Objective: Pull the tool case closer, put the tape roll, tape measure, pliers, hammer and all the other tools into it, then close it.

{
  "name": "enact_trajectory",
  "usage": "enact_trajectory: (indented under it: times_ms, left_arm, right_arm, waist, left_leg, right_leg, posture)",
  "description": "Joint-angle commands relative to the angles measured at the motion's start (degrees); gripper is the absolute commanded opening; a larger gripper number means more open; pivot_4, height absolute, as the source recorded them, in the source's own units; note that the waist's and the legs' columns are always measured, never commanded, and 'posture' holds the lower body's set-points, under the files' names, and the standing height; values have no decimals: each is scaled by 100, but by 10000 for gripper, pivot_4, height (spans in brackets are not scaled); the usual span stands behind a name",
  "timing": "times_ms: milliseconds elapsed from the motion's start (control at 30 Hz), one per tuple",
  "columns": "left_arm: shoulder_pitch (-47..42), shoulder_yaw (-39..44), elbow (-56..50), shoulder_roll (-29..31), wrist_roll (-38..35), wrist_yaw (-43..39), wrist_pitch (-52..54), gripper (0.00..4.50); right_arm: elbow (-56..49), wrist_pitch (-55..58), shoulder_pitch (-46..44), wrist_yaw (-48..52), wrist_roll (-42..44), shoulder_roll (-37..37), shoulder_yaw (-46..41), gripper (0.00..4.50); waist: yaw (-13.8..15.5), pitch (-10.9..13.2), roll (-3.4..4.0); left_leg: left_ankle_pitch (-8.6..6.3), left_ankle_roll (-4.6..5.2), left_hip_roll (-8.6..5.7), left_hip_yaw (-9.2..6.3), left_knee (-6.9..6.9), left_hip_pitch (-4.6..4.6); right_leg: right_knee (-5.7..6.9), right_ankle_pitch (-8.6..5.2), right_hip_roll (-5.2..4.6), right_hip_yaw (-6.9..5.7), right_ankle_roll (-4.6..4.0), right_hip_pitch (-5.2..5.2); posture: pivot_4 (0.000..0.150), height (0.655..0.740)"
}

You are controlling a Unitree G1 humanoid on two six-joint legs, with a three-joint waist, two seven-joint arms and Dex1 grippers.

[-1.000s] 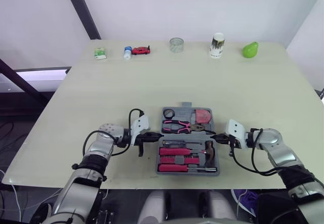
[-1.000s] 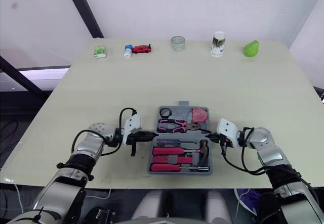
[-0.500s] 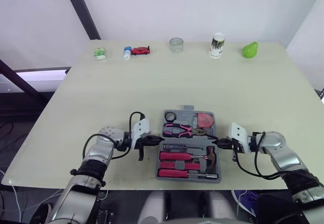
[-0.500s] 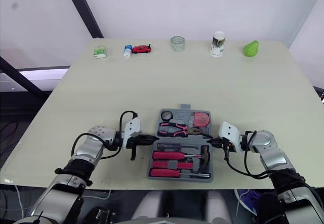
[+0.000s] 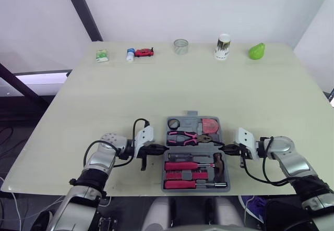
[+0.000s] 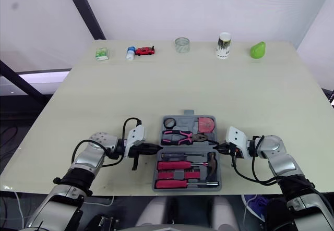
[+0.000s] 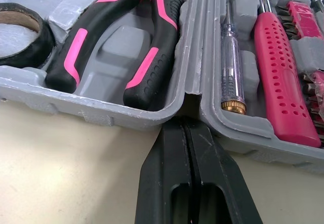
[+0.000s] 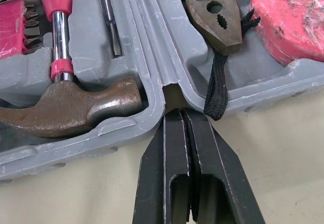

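Tool case (image 7: 91, 107) sat open and flat near the front edge of the table (image 5: 156, 90), between the two grippers. Left gripper (image 5: 160, 148) was clenched, fingers pressed together, tips tucked into the hinge notch on the case's left side. Right gripper (image 5: 225, 148) was the same on the right side: clenched, tips in the hinge notch. Couldn't tell whether either pinched any plastic, as the tips were hidden under the rim. The far half held the tape roll (image 5: 174, 123), pliers (image 5: 183, 135) and tape measure (image 5: 210, 123). The pliers' black cord hung over the wall by the right fingertips. The near half held the hammer (image 5: 218, 160), a pink-handled screwdriver (image 5: 182, 165) and a clear tester screwdriver (image 7: 230, 67). Along the far edge of the table, well apart from the case: green pack (image 5: 100, 56), small bottle (image 5: 130, 55), red toy car (image 5: 144, 52), clear cup (image 5: 180, 46), white can (image 5: 223, 46), green pear-shaped thing (image 5: 256, 51)
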Motion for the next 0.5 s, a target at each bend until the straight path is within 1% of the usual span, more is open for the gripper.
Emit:
enact_trajectory:
  times_ms: [33, 500]
  left_arm:
    - [208, -536, 26, -119, 192, -249, 37, 0]
    - [274, -592, -70, -89, 170, -347, 98, 0]
  right_arm:
    - [-390, 1, 32, 156, 201, 75, 73, 294]
    - [-351, -37, 39, 40, 124, 87, 38, 294]
  waist:
    - [1, 0, 0]
    - [-4, -2, 2]
  left_leg:
    - [0, 0, 0, 0, 0, 0]
    - [0, 0, 0, 0, 0, 1]
  right_leg:
    - [0, 0, 0, 0, 0, 0]
    - [0, 0, 0, 0, 0, 0]
  posture:
    - [1500, 7400]
    - [1500, 7400]
